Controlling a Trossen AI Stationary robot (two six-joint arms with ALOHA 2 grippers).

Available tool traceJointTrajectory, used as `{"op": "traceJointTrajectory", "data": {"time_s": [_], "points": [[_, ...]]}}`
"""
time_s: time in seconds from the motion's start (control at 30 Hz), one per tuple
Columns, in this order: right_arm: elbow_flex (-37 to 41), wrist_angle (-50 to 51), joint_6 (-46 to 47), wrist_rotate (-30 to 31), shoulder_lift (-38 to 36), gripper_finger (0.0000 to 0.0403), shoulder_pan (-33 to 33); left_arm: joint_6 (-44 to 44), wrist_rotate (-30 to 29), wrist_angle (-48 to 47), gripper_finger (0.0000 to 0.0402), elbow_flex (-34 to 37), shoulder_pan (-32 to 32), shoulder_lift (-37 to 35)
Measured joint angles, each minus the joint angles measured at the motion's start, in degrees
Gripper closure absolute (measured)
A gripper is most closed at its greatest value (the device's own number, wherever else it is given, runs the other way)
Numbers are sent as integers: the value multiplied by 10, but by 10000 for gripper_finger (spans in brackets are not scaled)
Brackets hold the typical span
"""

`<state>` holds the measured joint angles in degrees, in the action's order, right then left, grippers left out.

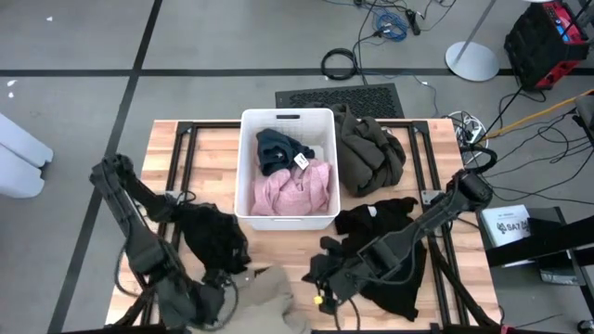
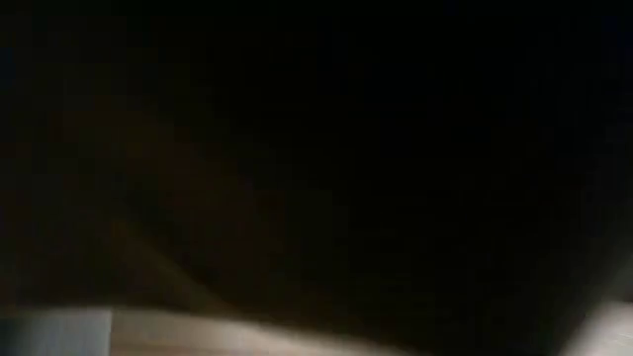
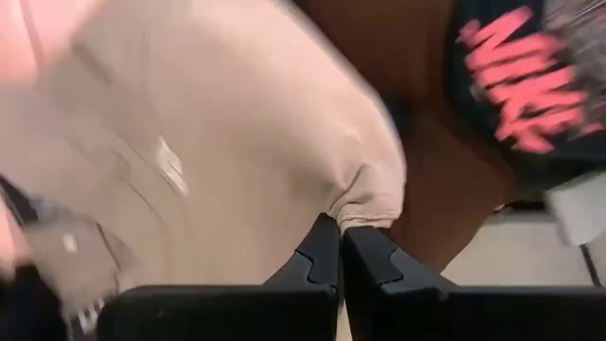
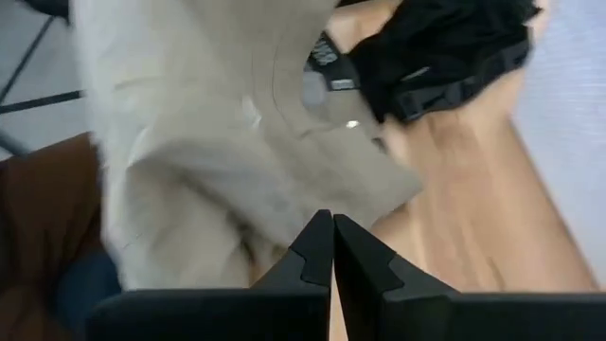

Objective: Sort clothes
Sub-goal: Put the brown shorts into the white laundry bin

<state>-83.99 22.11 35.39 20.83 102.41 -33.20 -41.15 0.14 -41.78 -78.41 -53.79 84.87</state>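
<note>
The tan-beige garment (image 1: 271, 295) lies crumpled at the table's near edge, between my two grippers. My left gripper (image 1: 219, 302) is at its left end and shut on it. My right gripper (image 1: 321, 293) is at its right end, shut and empty. A pink garment (image 1: 295, 188) and a dark teal one (image 1: 277, 147) lie in the white bin (image 1: 249, 167). An olive-brown garment (image 1: 369, 153) lies right of the bin. Black garments lie at the left (image 1: 215, 237) and right (image 1: 394, 246). The low view is dark. My left gripper pinches a gathered edge of the tan-beige garment (image 3: 367, 205) between its two fingertips (image 3: 322, 248), slanting down from the table's left. The cloth puckers at the pinch and spreads slack beyond it. My right gripper is shut on nothing near the same garment (image 4: 284, 225), slanting down from the right. The cloth beyond it is slack.
A black garment with pink lettering (image 3: 516, 80) shows past my left gripper. The bin stands at the middle far side of the wooden table (image 1: 464, 269). Cables and a floor grate (image 1: 339, 97) lie beyond the far edge.
</note>
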Motion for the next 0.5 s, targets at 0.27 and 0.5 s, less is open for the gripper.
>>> {"op": "traceJointTrajectory", "data": {"time_s": [0.27,0.5], "points": [[0,-9,82,-12,15,403,44,-53,54,10,402,0,-15,100],[0,-27,96,-48,59,397,67,-95,83,120,402,0,-27,194]]}}
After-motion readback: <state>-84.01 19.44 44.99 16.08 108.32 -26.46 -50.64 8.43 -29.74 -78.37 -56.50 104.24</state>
